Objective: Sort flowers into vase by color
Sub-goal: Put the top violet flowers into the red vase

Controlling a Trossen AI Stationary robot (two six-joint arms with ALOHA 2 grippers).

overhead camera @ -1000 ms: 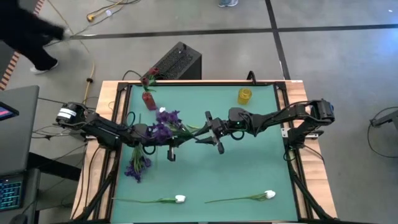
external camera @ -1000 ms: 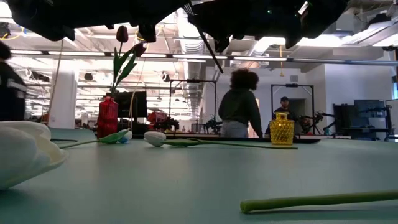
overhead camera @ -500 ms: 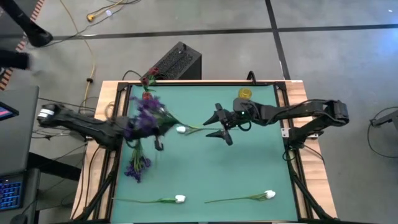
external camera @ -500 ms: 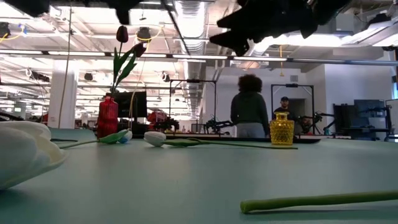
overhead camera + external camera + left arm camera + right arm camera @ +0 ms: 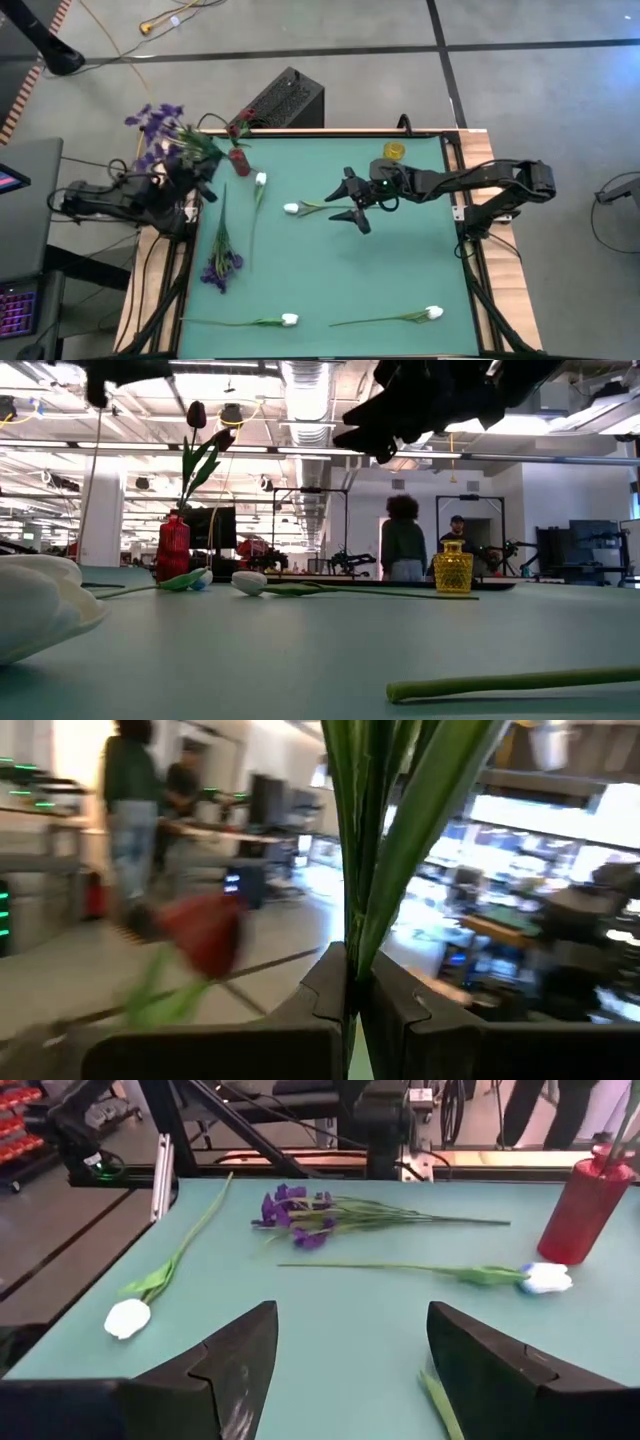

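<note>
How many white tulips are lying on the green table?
4. One white artificial tulip lies near the red vase, one lies mid-table, and two lie along the near edge, at its left and at its right. None seems hidden.

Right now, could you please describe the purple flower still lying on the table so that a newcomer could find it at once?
Start at the green table and go to its left edge, below the red vase in the high view. There the purple flower lies flat, its stem running up toward the vase. Every other flower lying on the table is a white tulip, such as the one nearby; this one alone has a bushy purple bloom.
</note>
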